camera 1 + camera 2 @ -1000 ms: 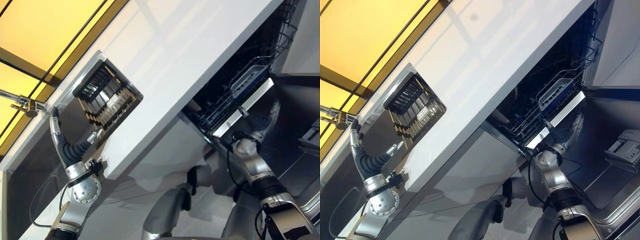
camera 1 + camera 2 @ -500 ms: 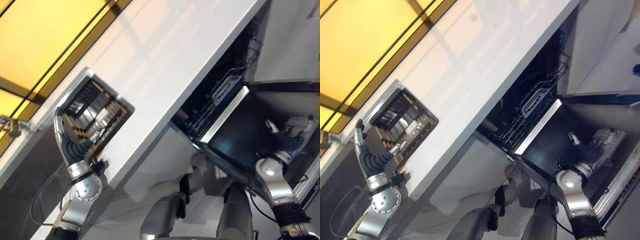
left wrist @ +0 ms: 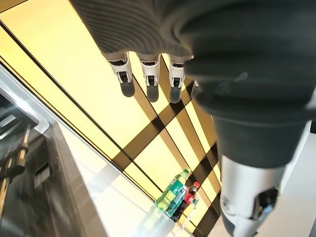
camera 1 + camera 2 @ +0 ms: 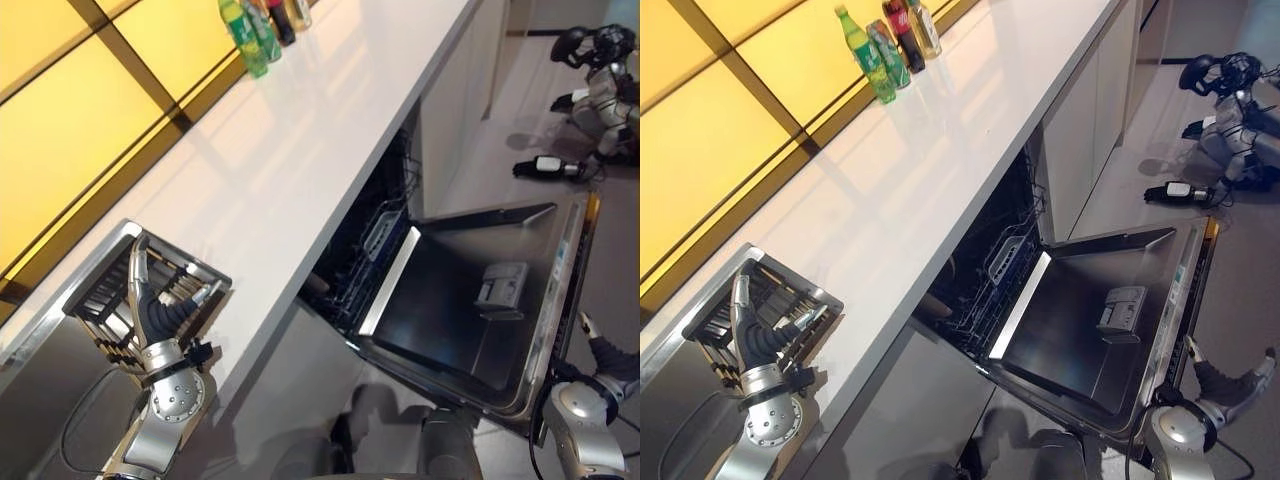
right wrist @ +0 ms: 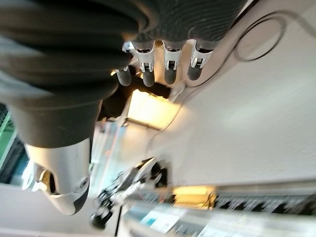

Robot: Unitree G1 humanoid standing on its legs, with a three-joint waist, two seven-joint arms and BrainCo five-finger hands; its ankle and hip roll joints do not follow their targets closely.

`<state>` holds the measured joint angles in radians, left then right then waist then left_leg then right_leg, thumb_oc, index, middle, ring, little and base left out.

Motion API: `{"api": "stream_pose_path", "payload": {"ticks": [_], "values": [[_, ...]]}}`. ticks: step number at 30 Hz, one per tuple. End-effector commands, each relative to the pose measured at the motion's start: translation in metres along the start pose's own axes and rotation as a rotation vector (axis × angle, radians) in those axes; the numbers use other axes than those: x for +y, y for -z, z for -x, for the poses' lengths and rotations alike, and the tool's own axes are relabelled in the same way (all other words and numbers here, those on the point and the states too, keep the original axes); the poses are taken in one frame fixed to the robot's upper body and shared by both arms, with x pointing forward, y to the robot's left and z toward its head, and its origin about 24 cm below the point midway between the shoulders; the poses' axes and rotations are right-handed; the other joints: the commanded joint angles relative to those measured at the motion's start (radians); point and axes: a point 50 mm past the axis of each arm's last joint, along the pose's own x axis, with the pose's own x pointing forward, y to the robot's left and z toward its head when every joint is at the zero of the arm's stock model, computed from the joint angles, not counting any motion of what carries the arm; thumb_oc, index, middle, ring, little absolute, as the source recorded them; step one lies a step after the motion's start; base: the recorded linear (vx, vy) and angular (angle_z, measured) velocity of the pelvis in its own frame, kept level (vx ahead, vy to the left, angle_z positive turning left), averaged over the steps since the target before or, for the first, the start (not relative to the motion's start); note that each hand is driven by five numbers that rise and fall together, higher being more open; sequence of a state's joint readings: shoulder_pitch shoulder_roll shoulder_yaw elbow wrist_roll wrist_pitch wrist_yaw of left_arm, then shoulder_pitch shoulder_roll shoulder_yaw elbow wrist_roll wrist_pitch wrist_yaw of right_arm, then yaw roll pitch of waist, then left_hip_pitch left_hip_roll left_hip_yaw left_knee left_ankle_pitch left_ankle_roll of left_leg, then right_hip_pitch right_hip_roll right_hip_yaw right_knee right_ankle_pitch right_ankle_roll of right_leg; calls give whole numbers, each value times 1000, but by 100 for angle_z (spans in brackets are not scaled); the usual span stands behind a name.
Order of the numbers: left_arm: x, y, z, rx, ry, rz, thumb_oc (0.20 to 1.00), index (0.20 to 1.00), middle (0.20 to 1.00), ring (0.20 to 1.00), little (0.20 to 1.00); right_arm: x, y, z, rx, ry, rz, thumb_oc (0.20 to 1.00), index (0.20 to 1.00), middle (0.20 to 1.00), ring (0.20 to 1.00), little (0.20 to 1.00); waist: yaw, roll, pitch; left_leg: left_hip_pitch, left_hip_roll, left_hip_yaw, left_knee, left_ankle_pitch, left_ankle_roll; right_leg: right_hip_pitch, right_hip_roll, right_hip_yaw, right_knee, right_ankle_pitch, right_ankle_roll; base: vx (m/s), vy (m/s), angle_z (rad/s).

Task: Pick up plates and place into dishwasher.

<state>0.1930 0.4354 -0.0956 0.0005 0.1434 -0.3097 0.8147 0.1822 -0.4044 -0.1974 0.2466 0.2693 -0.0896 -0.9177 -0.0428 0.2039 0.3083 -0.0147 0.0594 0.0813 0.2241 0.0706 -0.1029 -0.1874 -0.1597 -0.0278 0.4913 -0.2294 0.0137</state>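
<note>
Nearest the robot, the left hand point(image 4: 163, 312) is raised in front of the dish rack point(image 4: 118, 290), its fingers point(image 3: 149, 74) straight and spread, the thumb standing apart, with nothing between them. The rack sits in a steel sink point(image 4: 665, 350) set into the near end of the white counter point(image 4: 300, 130); dark, close-set slats or plates stand on edge in it, though which they are I cannot tell from here.

On the far side of the dishwasher door point(image 4: 470, 300) from the rack, low by the door's outer edge, the right hand point(image 4: 1230, 378) hangs over the floor. Its fingers point(image 5: 169, 66) are loosely extended side by side and empty (the wrist view shows pale floor past them).

The door lies fully folded down beside the counter front, its steel inner face up, with the detergent compartment point(image 4: 500, 288) near its middle. Behind the door, under the counter, the dishwasher point(image 4: 985, 260) cavity is dark; a wire lower rack point(image 4: 980, 290) sits in it with a grey cutlery basket point(image 4: 1002, 260).

Farther along the counter from the dishwasher, by the yellow panelled wall point(image 4: 80, 130), stand several bottles point(image 4: 885, 45), green and dark ones together. On the floor beyond the door lies some dark equipment point(image 4: 1225, 100).
</note>
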Motion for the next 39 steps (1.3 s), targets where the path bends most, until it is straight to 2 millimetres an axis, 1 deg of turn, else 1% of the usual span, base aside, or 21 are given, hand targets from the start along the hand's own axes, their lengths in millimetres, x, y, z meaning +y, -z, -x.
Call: {"api": "stream_pose_path", "payload": {"ticks": [1, 3, 4, 6, 8, 9, 11, 13, 14, 15, 16, 17, 19, 20, 21, 28, 31, 34, 38, 39], "values": [[22, 3, 6, -24, -49, -52, 1000, 1000, 1000, 1000, 1000, -12, -4, -6, 4, -18, -20, 1000, 1000, 1000, 1000, 1000, -4, -27, -25, -104, -52, -129, 114, 4, 48, 44, 8, 4, -191, 208, -16, 112, 22, -72], [22, 1, 6, -39, -44, -54, 1000, 1000, 1000, 1000, 1000, -17, 4, -7, 60, -14, -28, 1000, 1000, 1000, 1000, 1000, -3, -23, -18, -114, -60, -113, 125, -11, 54, 33, 7, 17, -177, 204, -15, 13, 11, -77], [21, -1, 4, -52, -40, -51, 1000, 1000, 1000, 1000, 1000, -18, 5, -9, 64, -11, -27, 1000, 1000, 1000, 1000, 1000, -5, -21, -10, -131, -63, -105, 141, -14, 54, 20, 4, 19, -165, 204, -13, -68, 25, -53], [16, -7, -3, -88, -51, -41, 1000, 1000, 1000, 1000, 1000, -12, -1, -13, 68, -28, -61, 1000, 1000, 1000, 1000, 1000, -14, -11, 25, -183, -78, -99, 181, -19, 54, -32, 1, 28, -120, 199, -10, -188, 71, -24], [9, -14, -13, -118, -90, -6, 1000, 1000, 1000, 1000, 1000, 3, -14, -17, 49, -58, -132, 1000, 1000, 1000, 1000, 1000, -30, 7, 82, -256, -100, -81, 230, -30, 58, -123, -3, 43, -52, 190, -10, -373, 152, -34], [5, -17, -17, -128, -104, 3, 1000, 1000, 1000, 1000, 1000, 9, -19, -18, 37, -69, -150, 1000, 1000, 1000, 1000, 1000, -33, 11, 100, -281, -108, -77, 244, -35, 60, -159, -2, 53, -23, 185, -9, -355, 153, -46], [-4, -26, -26, -154, -131, 33, 1000, 1000, 1000, 1000, 1000, 29, -36, -16, 15, -94, -230, 1000, 1000, 1000, 1000, 1000, -47, 27, 163, -356, -135, -58, 297, -55, 68, -258, 3, 82, 48, 179, -7, -400, 144, -36], [-13, -36, -37, -183, -150, 50, 1000, 1000, 1000, 1000, 1000, 51, -51, -12, 16, -148, -326, 1000, 1000, 1000, 1000, 1000, -56, 34, 209, -427, -150, -38, 342, -88, 79, -347, 4, 105, 108, 173, -1, -347, 108, -43], [-16, -38, -39, -189, -159, 57, 1000, 1000, 1000, 1000, 1000, 58, -56, -9, 15, -168, -357, 1000, 1000, 1000, 1000, 1000, -57, 37, 212, -461, -154, -32, 356, -98, 82, -386, 8, 113, 126, 172, 0, -226, 121, -73], [-20, -42, -42, -196, -167, 63, 1000, 1000, 1000, 1000, 1000, 68, -64, -6, 10, -215, -404, 1000, 1000, 1000, 1000, 1000, -58, 45, 212, -506, -162, -26, 375, -110, 84, -436, 14, 125, 145, 174, 3, -151, 134, -68], [-23, -45, -45, -200, -173, 72, 1000, 1000, 1000, 1000, 1000, 77, -67, -4, 22, -274, -447, 1000, 1000, 1000, 1000, 1000, -56, 53, 212, -540, -168, -20, 396, -130, 87, -476, 20, 136, 169, 164, 6, -141, 139, -40], [-24, -47, -48, -205, -178, 80, 1000, 1000, 1000, 1000, 1000, 83, -70, -3, 33, -324, -474, 1000, 1000, 1000, 1000, 1000, -54, 61, 212, -565, -171, -15, 394, -129, 89, -504, 24, 143, 170, 174, 7, -108, 119, -16], [-27, -54, -55, -220, -182, 93, 1000, 1000, 1000, 1000, 1000, 101, -78, 3, 88, -449, -584, 1000, 1000, 1000, 1000, 1000, -47, 75, 212, -620, -180, 2, 411, -157, 94, -566, 29, 159, 187, 179, 12, -103, 89, -44], [-28, -57, -58, -229, -182, 97, 1000, 1000, 1000, 1000, 1000, 110, -84, 6, 99, -519, -626, 1000, 1000, 1000, 1000, 1000, -44, 80, 212, -648, -182, 8, 426, -173, 96, -597, 32, 164, 203, 171, 16, -80, 50, -69], [-28, -60, -64, -238, -185, 98, 1000, 1000, 1000, 1000, 1000, 118, -93, 6, 111, -553, -663, 1000, 1000, 1000, 1000, 1000, -39, 83, 212, -671, -183, 11, 438, -178, 98, -623, 34, 168, 213, 172, 18, -67, 18, -62], [-32, -80, -85, -293, -180, 89, 1000, 1000, 1000, 1000, 1000, 149, -133, 7, 175, -676, -860, 1000, 1000, 1000, 1000, 1000, -5, 97, 212, -793, -194, 6, 497, -193, 112, -757, 41, 171, 285, 168, 32, -54, -33, 11], [-33, -85, -91, -314, -176, 86, 1000, 1000, 1000, 1000, 1000, 160, -157, 7, 170, -745, -941, 1000, 1000, 1000, 1000, 1000, 12, 101, 212, -858, -208, -6, 546, -208, 124, -816, 50, 176, 338, 154, 28, -46, -59, -18], [-34, -87, -93, -325, -162, 83, 1000, 1000, 1000, 1000, 1000, 172, -177, 20, 170, -887, -1026, 1000, 1000, 1000, 1000, 1000, 28, 103, 212, -900, -220, -18, 597, -228, 132, -851, 58, 175, 385, 138, 25, -12, -65, 2], [-32, -89, -97, -340, -162, 83, 1000, 1000, 1000, 1000, 1000, 183, -203, 47, 87, -1086, -1048, 1000, 1000, 1000, 1000, 1000, 39, 96, 212, -938, -231, -33, 630, -237, 138, -882, 71, 167, 417, 127, 18, 7, -55, 14], [-32, -90, -98, -341, -163, 84, 1000, 1000, 1000, 1000, 1000, 184, -206, 51, 70, -1114, -1050, 1000, 1000, 1000, 1000, 1000, 39, 95, 212, -941, -232, -34, 633, -238, 138, -885, 73, 166, 420, 126, 18, 18, -40, 15]]}}
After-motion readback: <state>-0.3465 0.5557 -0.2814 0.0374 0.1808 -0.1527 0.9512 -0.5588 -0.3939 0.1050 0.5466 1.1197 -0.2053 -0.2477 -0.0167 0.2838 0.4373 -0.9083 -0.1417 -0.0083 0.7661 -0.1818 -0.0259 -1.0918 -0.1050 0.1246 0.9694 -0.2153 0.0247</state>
